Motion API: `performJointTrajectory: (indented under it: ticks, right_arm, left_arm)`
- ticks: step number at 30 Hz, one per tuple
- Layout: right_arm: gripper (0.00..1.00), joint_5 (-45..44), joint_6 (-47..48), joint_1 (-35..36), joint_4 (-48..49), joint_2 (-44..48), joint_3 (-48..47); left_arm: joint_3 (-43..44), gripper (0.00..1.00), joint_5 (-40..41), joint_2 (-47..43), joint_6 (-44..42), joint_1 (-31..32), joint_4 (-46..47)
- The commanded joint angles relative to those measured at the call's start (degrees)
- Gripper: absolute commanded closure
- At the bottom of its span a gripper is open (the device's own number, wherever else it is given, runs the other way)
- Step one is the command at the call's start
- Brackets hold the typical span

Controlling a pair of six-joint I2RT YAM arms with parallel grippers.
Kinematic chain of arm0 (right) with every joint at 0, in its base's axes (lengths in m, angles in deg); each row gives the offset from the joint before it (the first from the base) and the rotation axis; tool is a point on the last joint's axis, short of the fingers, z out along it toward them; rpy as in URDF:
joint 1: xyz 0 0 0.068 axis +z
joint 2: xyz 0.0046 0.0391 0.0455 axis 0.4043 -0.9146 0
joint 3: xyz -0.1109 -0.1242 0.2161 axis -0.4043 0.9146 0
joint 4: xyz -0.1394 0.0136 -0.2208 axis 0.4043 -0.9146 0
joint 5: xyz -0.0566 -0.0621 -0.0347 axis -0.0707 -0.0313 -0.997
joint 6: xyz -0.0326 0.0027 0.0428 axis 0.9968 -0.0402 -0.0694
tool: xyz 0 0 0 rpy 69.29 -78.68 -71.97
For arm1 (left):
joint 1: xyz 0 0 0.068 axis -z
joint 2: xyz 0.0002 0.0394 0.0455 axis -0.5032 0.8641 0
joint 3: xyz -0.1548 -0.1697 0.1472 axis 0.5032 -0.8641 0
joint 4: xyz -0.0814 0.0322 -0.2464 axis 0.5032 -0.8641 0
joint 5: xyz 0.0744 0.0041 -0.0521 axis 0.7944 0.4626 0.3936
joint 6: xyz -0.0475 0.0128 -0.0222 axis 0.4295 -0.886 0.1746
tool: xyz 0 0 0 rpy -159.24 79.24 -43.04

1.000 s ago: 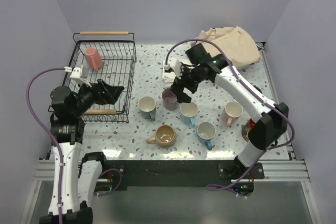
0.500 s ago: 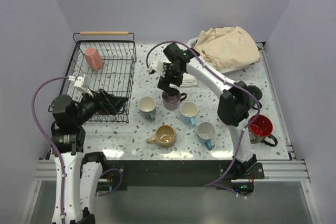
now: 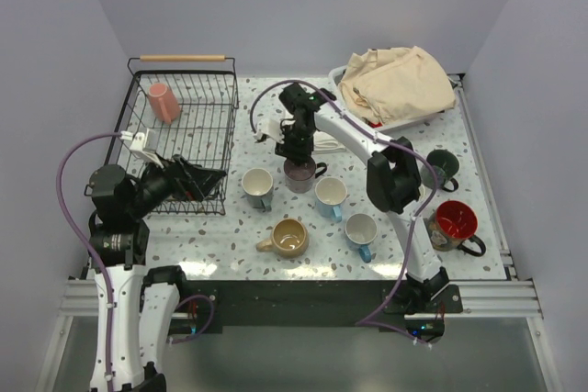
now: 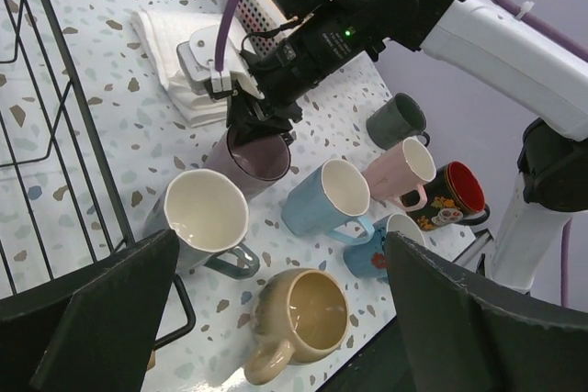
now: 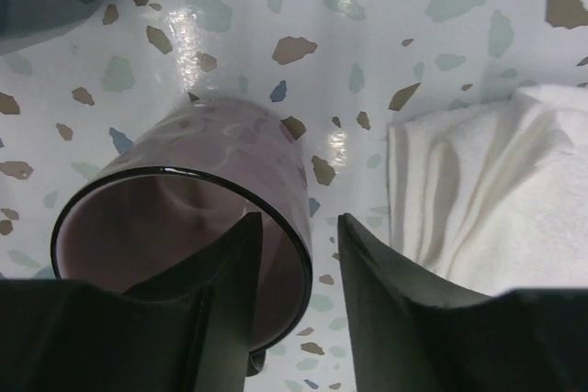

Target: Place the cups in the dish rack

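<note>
A mauve cup (image 3: pixel 299 174) (image 5: pixel 184 227) stands upright mid-table. My right gripper (image 3: pixel 296 155) (image 5: pixel 299 222) straddles its far rim, one finger inside and one outside, with a small gap left at the outer finger. The black wire dish rack (image 3: pixel 230 126) stands at the left with a pink cup (image 3: pixel 163 103) lying in it. My left gripper (image 3: pixel 197 179) (image 4: pixel 282 238) hovers wide open over the rack's near right corner, holding nothing. Loose cups stand around: grey-white (image 3: pixel 257 187), light blue (image 3: pixel 330 196), tan (image 3: pixel 289 238), white with a blue handle (image 3: pixel 360 231), dark with red inside (image 3: pixel 455 225), dark teal (image 3: pixel 443 163) and pale pink (image 4: pixel 404 167).
A folded white cloth (image 3: pixel 322 142) (image 5: pixel 478 181) lies just behind the mauve cup, close to my right fingers. A white tub with beige cloth (image 3: pixel 395 84) sits at the back right. The right arm arches over the table's right half.
The right arm swung left and came down onto the mauve cup, and its jaws narrowed around the rim. The left gripper drew back a little toward the rack's near corner.
</note>
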Motion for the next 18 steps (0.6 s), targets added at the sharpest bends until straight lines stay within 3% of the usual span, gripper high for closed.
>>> performJointTrajectory:
  ticks: [1, 3, 7, 13, 18]
  right_arm:
    - [0.78, 3.65, 4.82, 0.14, -2.35, -0.36, -1.87]
    - [0.90, 4.00, 4.47, 0.05, -1.12, 0.34, -0.55]
    - [1.00, 5.14, -1.05, -0.56, 5.10, 3.50, 0.25]
    - [1.00, 13.03, -19.94, -6.00, 11.34, 8.59, -7.49]
    - [1.00, 20.34, -37.49, -12.33, 20.75, 17.99, 0.05]
  left_arm:
    - [2.05, 0.01, -2.46, 0.66, 2.47, 0.15, 2.78]
    - [2.14, 0.01, -3.25, 1.01, 3.35, 0.15, 3.57]
    - [2.05, 0.01, -4.84, 2.24, 5.37, 0.24, 5.24]
    - [1.09, 0.05, -7.64, 3.91, 9.06, 0.67, 9.80]
    - [0.82, 0.05, -8.00, 5.49, 12.84, 1.99, 15.07]
